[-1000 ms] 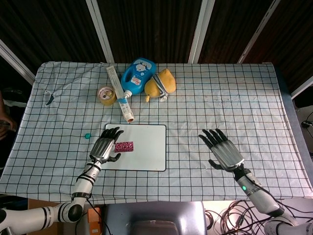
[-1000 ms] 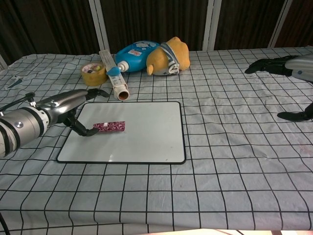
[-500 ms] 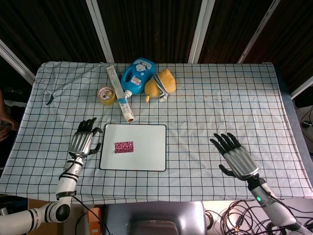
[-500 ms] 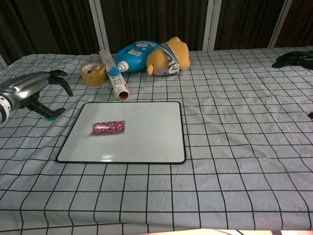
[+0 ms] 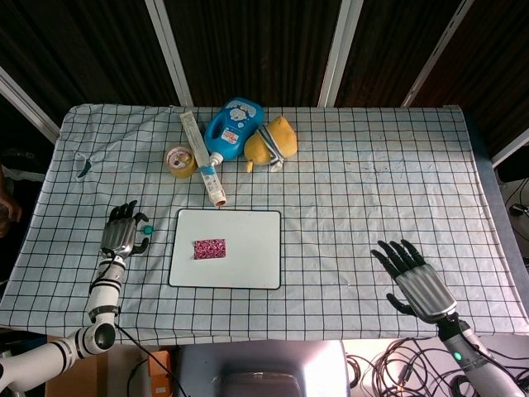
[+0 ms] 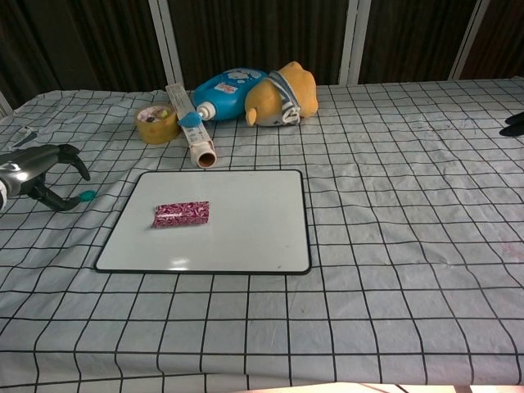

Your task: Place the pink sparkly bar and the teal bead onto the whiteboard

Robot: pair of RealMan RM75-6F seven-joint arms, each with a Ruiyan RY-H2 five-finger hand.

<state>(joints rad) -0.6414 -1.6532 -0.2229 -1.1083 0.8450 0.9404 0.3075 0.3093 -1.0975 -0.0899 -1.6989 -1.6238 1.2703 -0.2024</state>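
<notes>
The pink sparkly bar (image 5: 209,248) (image 6: 181,214) lies flat on the left part of the whiteboard (image 5: 248,260) (image 6: 246,229). Nothing touches it. The teal bead (image 5: 148,229) (image 6: 88,196) sits on the checked cloth just left of the board. My left hand (image 5: 121,231) (image 6: 37,168) hovers beside the bead on its left, fingers apart and holding nothing. Its thumb reaches close to the bead, and I cannot tell if they touch. My right hand (image 5: 417,281) is spread open near the table's front right; the chest view catches only its fingertips (image 6: 516,123).
Behind the board lie a blue bottle (image 5: 234,124) (image 6: 225,88), a yellow plush toy (image 5: 271,142) (image 6: 286,94), a tape roll (image 5: 178,160) (image 6: 157,123) and a long white tube (image 5: 202,157) (image 6: 190,123) pointing at the board's far edge.
My left hand has drawn away leftward from the bar on the whiteboard, stopping beside the teal bead. My right hand has pulled back toward the front right corner. The bar stayed put.
</notes>
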